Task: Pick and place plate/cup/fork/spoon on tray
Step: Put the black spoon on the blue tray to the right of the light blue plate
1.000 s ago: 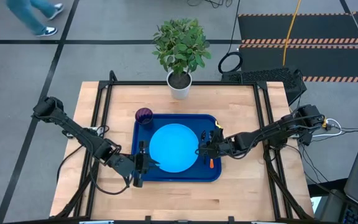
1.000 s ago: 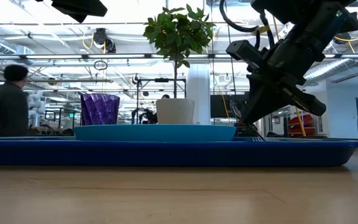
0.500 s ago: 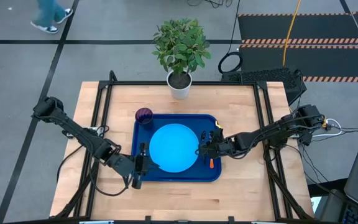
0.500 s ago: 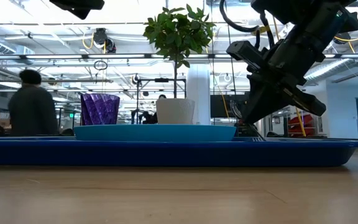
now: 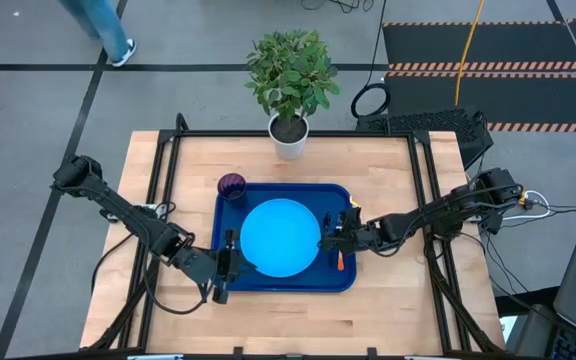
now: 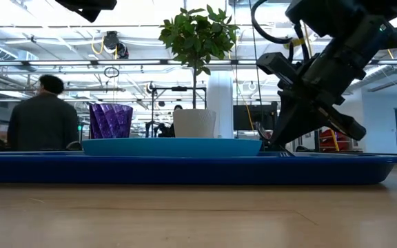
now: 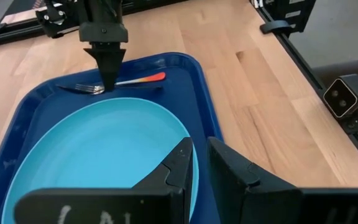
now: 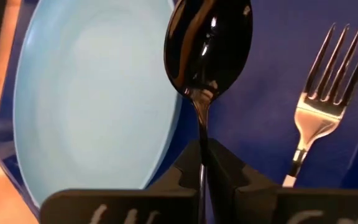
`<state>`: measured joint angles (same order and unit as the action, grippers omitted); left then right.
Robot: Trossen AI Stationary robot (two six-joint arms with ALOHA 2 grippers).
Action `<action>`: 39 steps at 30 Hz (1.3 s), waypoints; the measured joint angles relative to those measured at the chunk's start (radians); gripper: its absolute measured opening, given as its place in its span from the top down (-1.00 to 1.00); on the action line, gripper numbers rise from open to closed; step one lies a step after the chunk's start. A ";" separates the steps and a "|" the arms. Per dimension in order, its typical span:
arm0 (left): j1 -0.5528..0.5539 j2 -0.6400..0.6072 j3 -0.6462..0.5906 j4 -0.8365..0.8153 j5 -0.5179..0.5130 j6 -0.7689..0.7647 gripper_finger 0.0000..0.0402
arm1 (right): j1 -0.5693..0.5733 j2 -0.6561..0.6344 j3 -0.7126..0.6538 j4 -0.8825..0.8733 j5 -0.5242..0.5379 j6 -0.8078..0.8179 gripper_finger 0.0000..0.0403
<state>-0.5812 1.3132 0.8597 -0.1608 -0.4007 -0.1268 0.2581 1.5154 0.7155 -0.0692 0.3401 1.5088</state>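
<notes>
left gripper (image 5: pixel 230 266) at tray (image 5: pixel 230 205) near-left edge - nearly closed on nothing, parked | cup (image 5: pixel 231 185) far-left corner | plate (image 5: pixel 279 237) centered | right gripper (image 5: pixel 330 240) clamped on spoon (image 8: pixel 207 46) - low beside fork (image 7: pixel 118 84), probably to set down

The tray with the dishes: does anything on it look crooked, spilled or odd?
Nothing spilled or damaged. Only the spoon is not set down: the right gripper holds it beside the fork, by the plate on the tray.
</notes>
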 joint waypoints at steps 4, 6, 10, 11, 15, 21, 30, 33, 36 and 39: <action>0.000 0.000 0.000 0.000 0.000 -0.014 0.75 | -0.001 0.000 0.000 -0.001 0.001 -0.006 1.00; 0.000 0.000 0.000 0.000 0.000 -0.014 0.75 | -0.001 0.000 0.000 -0.004 0.001 -0.006 1.00; 0.000 0.000 0.000 0.000 0.000 -0.018 0.75 | -0.001 0.000 0.000 -0.013 0.001 -0.006 1.00; 0.000 0.000 0.000 0.000 0.000 -0.018 0.75 | -0.001 0.000 0.000 -0.013 0.001 -0.005 1.00; 0.000 0.000 0.000 0.000 0.000 -0.018 0.75 | -0.001 0.000 0.000 -0.013 0.001 -0.005 1.00; 0.000 0.000 0.000 0.000 0.000 -0.021 0.75 | -0.001 0.000 0.000 -0.016 0.000 -0.004 0.94; 0.000 0.000 0.000 -0.002 -0.001 -0.026 0.75 | -0.001 0.000 0.000 -0.016 -0.001 -0.014 0.93; 0.000 0.000 0.000 -0.008 -0.001 -0.026 0.75 | -0.001 0.000 0.000 -0.016 -0.001 -0.024 0.92; 0.000 0.000 0.000 -0.009 -0.001 -0.029 0.75 | -0.001 0.000 0.000 -0.016 -0.001 -0.028 0.90; 0.000 0.000 0.000 -0.009 -0.001 -0.032 0.75 | -0.001 0.000 0.000 -0.018 -0.001 -0.028 0.85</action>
<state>-0.5812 1.3132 0.8597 -0.1699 -0.4015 -0.1585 0.2569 1.5154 0.7155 -0.0868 0.3389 1.4803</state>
